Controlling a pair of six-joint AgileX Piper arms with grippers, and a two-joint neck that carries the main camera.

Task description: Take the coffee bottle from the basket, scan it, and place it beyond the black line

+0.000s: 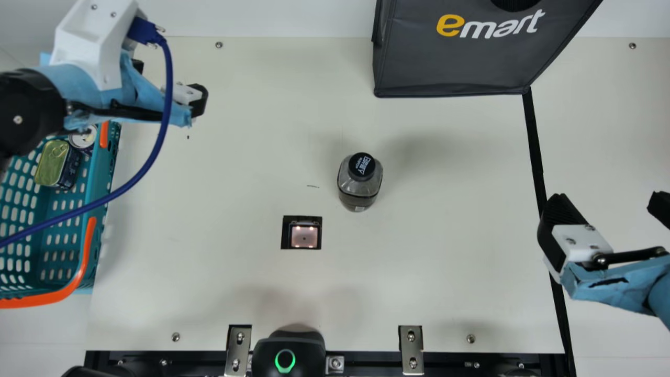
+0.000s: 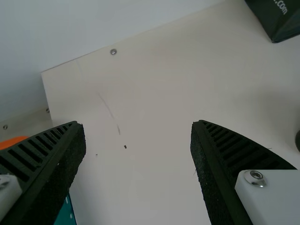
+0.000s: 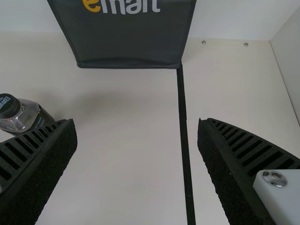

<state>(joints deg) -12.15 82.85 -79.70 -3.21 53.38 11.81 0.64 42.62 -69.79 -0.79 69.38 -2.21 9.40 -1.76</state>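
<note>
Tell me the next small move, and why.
Probably ease the left tool further left, over the basket: the coffee bottle stands upright on the table, ungripped and short of the black line, while that tool hangs open and empty near the basket.

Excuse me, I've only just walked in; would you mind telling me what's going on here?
Nothing is being held right now. The coffee bottle stands upright on the table, out of the basket but not yet beyond the black line. Both arms have their jaws open and empty, the left near the basket and the right by the line. Whether it's been scanned, I can't tell.
</note>
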